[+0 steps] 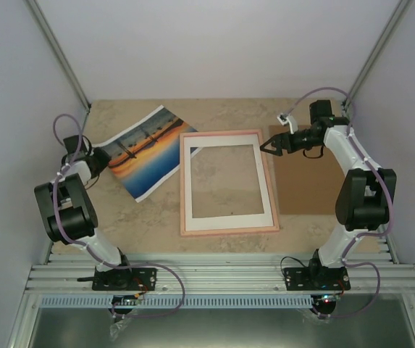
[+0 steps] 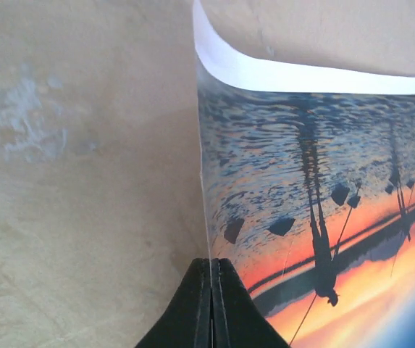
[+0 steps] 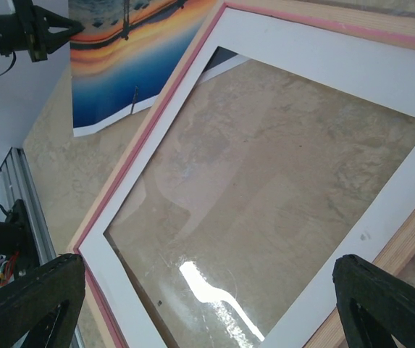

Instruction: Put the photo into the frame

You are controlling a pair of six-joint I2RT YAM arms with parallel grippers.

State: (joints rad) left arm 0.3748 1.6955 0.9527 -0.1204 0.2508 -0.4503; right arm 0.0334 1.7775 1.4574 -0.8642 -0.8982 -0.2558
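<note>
- At the centre, the frame [image 1: 229, 222] lies flat (glass glares a bit).
- The photo [image 1: 143, 152] is at its 10 o'clock, one corner tucked under it.
- Left gripper [image 2: 211, 283] is clamped on the photo's 9 o'clock edge.
- Right gripper [image 1: 271, 147] gapes wide at the frame's 2 o'clock.

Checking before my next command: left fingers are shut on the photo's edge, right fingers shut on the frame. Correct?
Not quite: the right fingers are open above the frame, not gripping it, per the right wrist view. The left fingers are indeed shut on the photo.
</note>
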